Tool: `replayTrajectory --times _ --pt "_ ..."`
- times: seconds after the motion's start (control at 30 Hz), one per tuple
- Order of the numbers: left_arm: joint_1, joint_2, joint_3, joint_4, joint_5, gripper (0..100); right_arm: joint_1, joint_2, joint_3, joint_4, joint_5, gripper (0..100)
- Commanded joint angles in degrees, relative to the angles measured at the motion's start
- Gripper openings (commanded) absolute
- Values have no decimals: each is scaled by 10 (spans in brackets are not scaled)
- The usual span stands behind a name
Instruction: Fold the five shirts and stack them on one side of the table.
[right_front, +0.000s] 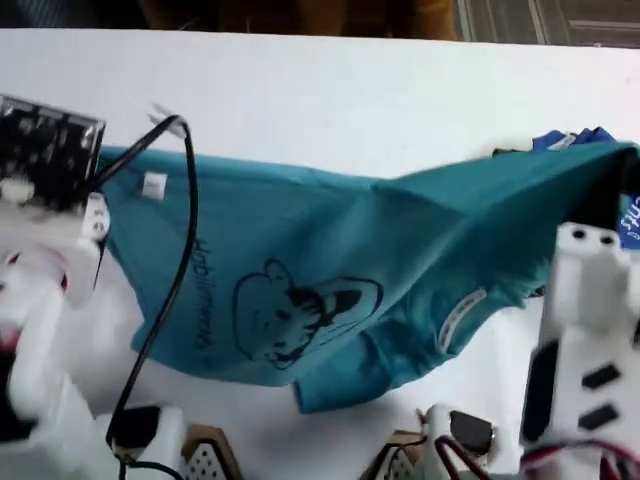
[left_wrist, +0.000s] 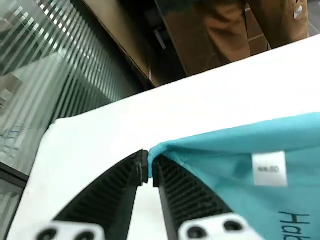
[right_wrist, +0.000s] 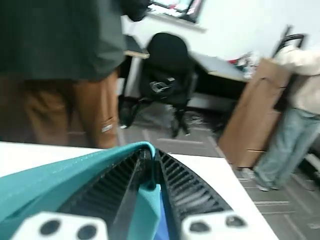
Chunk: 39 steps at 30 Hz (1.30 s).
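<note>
One teal shirt is in work now: in the high view it hangs stretched between the left arm and the right arm, partly raised over the white tabletop, with its lower part sagging towards the near edge. Behind its right end a blue shirt lies at the tabletop's edge. I judge that the step is the spreading of this shirt before the first fold. The next move would be to lower both ends together and keep the cloth taut, so that it lies flat and without wrinkles. On the chest there is a dark drawn figure with a line of dark lettering beside it. A white neck label and a second white label near the hem are also visible, but their print is too small to read. In the left wrist view the left hand is closed and pinches the corner of the teal cloth, and the hem label is near it. In the right wrist view the right hand is closed too, with the teal cloth caught between its jaws.
</note>
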Motion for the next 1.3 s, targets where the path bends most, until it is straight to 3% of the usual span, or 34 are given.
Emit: replayTrajectory --times 0.0,0.53,1.03,1.27 --pt "4 -2 42 -46 6 24 -38 30 0 -12 -5 17" --pt "1 -1 195 -193 33 24 -126 165 0 -10 -20 17" --pt "-1 0 343 -359 30 24 -135 379 -1 -15 -61 17" --pt "-34 43 393 -473 30 24 -164 473 -5 -90 -59 18"
